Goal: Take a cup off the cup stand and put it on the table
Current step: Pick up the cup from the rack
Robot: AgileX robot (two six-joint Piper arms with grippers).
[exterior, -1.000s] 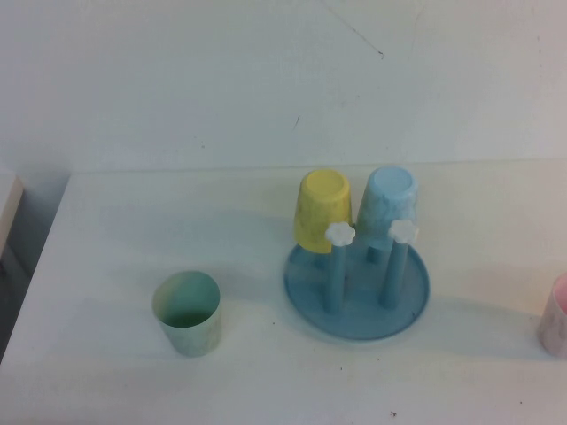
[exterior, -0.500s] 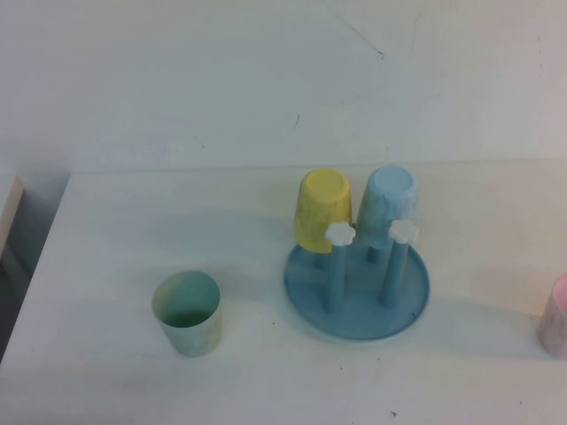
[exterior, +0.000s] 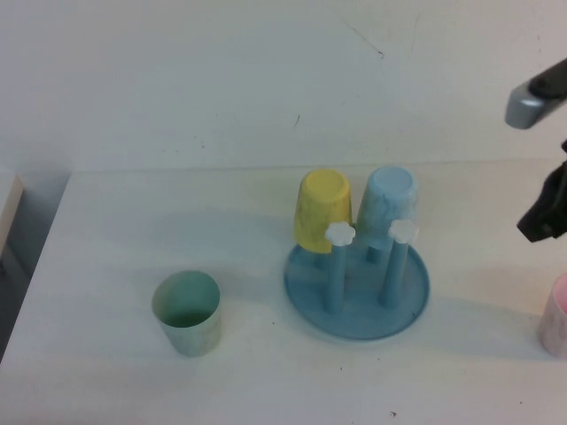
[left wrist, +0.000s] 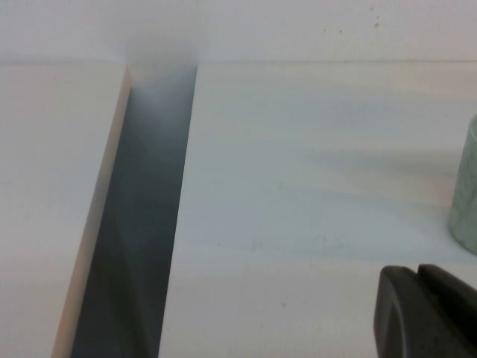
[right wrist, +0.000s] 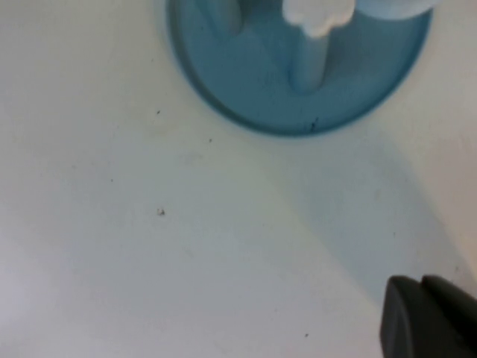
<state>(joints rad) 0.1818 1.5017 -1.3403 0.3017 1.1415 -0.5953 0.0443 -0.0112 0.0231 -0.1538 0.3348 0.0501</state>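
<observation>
**Entering from the right: right arm appears, cup not yet touched**

Comparing with a second ago, the only change is the right arm (exterior: 542,190), now visible at the high view's right edge, raised and well to the right of the stand (exterior: 357,288); before, no arm was in view. Judgement: the approach has begun, the grasp has not.

Cup (exterior: 387,210) sits inverted on a rear peg of the stand, unmoved. Yellow cup (exterior: 322,211) is inverted just beside it on the left, touching or nearly so. Green cup (exterior: 187,312) stands upright on the table (exterior: 133,221), well left of the stand. Pink cup (exterior: 555,317) sits right of the stand, at the frame edge.

Right gripper (right wrist: 428,317): wrist view looks down on the stand's rim and one capped peg; fingers appear together.

Left gripper (left wrist: 428,309): low over the table near the green cup, far left of the stand; fingers appear together, parked.

Risk: the yellow cup's closeness leaves little finger room on that side.
</observation>
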